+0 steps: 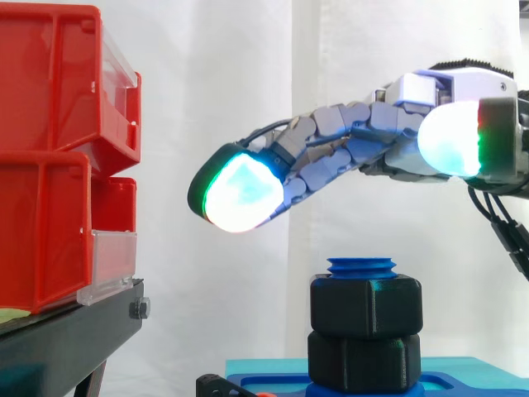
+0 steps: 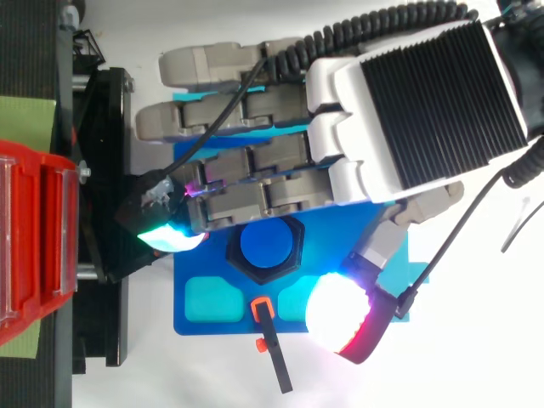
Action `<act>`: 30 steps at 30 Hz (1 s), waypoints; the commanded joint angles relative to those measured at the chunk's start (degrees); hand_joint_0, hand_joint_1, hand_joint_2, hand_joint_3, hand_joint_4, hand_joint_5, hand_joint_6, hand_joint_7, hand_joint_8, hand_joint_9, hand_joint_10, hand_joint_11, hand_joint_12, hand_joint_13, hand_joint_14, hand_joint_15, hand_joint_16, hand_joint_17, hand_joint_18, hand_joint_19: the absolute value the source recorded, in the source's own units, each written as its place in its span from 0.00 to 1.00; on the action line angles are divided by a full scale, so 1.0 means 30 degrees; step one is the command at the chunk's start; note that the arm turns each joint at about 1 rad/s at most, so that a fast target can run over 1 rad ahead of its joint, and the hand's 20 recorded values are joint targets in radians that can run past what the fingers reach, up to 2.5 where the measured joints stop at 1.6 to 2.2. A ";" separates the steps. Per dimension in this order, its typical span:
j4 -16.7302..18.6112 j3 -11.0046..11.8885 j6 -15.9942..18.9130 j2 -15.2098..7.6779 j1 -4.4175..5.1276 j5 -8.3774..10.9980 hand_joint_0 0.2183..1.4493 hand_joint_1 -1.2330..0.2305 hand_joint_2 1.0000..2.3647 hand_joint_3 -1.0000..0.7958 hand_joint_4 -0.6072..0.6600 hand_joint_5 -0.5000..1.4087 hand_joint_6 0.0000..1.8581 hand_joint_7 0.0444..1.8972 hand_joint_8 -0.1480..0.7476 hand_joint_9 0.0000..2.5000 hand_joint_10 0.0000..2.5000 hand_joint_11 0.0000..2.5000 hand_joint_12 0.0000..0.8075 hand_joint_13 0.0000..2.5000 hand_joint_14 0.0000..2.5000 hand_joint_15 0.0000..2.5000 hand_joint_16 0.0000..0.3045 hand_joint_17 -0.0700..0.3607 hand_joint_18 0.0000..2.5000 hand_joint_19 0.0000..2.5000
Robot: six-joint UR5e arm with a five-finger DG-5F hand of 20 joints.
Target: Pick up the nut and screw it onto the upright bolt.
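Your fingers (image 1: pixel 240 194) reach out nearly straight and apart, clamped on nothing, with the thumb (image 2: pixel 340 314) spread wide to one side. The hand (image 2: pixel 425 102) hovers above the bolt (image 1: pixel 361 266), clear of it.

The nut (image 1: pixel 366 306), black and six-sided, already sits on the upright blue bolt near its top, with a few threads showing above it. It looks level in the side view. Directly under it, seemingly touching, is a second black hex piece (image 1: pixel 364 360) on the blue base (image 2: pixel 204 314).

On this showing the pick-up and threading look done, and the step in hand is the last tightening, if any is left. For that, your next move calls for lowering the hand, closing fingers and thumb on opposite flats of the nut, and twisting without tipping it. The red bins (image 1: pixel 50 165) stand well apart.
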 commanded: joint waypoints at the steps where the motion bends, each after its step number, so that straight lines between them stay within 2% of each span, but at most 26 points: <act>1: 0.0322 -0.0374 0.0019 -0.0002 0.0110 0.0155 0.15 0.77 0.00 0.28 0.57 0.18 0.27 0.28 0.39 0.10 0.00 0.00 0.45 0.00 0.00 0.00 0.20 0.47 0.00 0.00; 14: 0.0322 -0.0491 0.0107 -0.0002 0.0286 0.0360 0.15 0.77 0.00 0.28 0.58 0.18 0.27 0.31 0.40 0.12 0.00 0.00 0.46 0.00 0.00 0.00 0.20 0.48 0.00 0.00; 26: 0.0205 -0.0608 0.0253 -0.0002 0.0286 0.0360 0.16 0.77 0.00 0.28 0.60 0.19 0.27 0.34 0.42 0.13 0.00 0.00 0.46 0.00 0.00 0.00 0.20 0.48 0.00 0.00; 30: -0.0205 -0.0638 0.0370 -0.0002 0.0286 0.0360 0.16 0.77 0.00 0.28 0.60 0.19 0.27 0.35 0.42 0.14 0.00 0.00 0.47 0.00 0.00 0.00 0.20 0.48 0.00 0.00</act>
